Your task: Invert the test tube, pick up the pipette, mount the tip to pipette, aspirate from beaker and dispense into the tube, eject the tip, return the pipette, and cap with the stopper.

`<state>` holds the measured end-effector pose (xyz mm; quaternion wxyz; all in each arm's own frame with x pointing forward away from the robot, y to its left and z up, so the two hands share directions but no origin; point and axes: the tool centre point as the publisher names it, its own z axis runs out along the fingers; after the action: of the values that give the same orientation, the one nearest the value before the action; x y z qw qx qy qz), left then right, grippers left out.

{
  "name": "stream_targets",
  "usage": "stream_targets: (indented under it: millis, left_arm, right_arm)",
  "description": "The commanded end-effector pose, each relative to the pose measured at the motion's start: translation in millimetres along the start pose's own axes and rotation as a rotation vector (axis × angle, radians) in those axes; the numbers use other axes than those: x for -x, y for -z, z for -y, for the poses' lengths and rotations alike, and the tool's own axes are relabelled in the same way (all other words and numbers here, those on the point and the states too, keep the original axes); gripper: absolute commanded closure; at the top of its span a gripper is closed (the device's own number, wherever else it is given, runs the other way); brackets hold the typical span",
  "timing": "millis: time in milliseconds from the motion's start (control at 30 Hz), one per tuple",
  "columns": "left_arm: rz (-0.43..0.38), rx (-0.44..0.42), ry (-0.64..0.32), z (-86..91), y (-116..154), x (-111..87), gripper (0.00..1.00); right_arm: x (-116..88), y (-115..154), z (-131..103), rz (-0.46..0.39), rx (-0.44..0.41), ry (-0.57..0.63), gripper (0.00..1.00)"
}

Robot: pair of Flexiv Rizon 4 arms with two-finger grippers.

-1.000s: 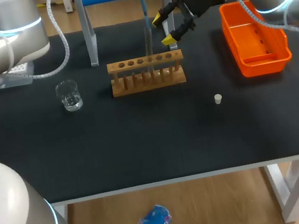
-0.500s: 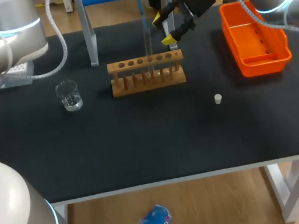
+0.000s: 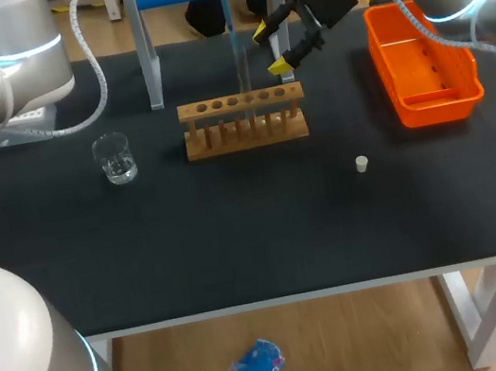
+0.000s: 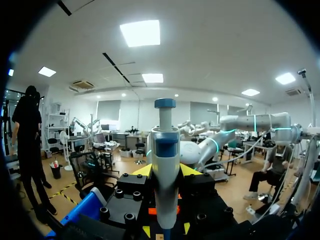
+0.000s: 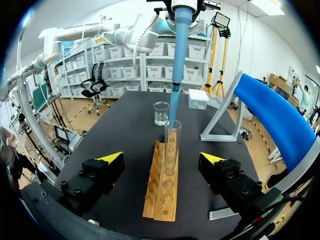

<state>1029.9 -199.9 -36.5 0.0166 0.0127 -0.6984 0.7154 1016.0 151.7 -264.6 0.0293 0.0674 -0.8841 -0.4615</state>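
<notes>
Directly above the wooden test tube rack (image 3: 243,119), the left gripper (image 4: 166,171) is clamped on the pipette (image 4: 165,150), whose tip reaches into the mouth of the test tube (image 5: 171,147) standing upright in the rack. The right gripper (image 5: 162,157) hovers just off the rack's right end, fingers wide apart (holding nothing). The beaker (image 3: 114,158) stands off the rack's left end, and the stopper (image 3: 361,163) lies in front of the rack, to its right.

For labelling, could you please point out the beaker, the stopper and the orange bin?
beaker (image 3: 115,159), head view, glass wall.
stopper (image 3: 361,163), head view, its top.
orange bin (image 3: 441,110), head view, near wall.
</notes>
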Motion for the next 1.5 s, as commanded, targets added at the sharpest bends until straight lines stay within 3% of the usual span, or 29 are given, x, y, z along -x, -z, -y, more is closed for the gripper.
stream_targets:
  millis: [33,1500]
  left_arm:
    - [-0.004,-0.006,0.006,-1.9,-3,-2.3,1.0]
    - [-0.007,0.012,0.051,-23.0,-10,14.1,1.0]
  right_arm:
    - [0,0,0,-0.001,-0.002,0.0,0.0]
    - [0,0,0,-0.001,-0.002,0.0,0.0]
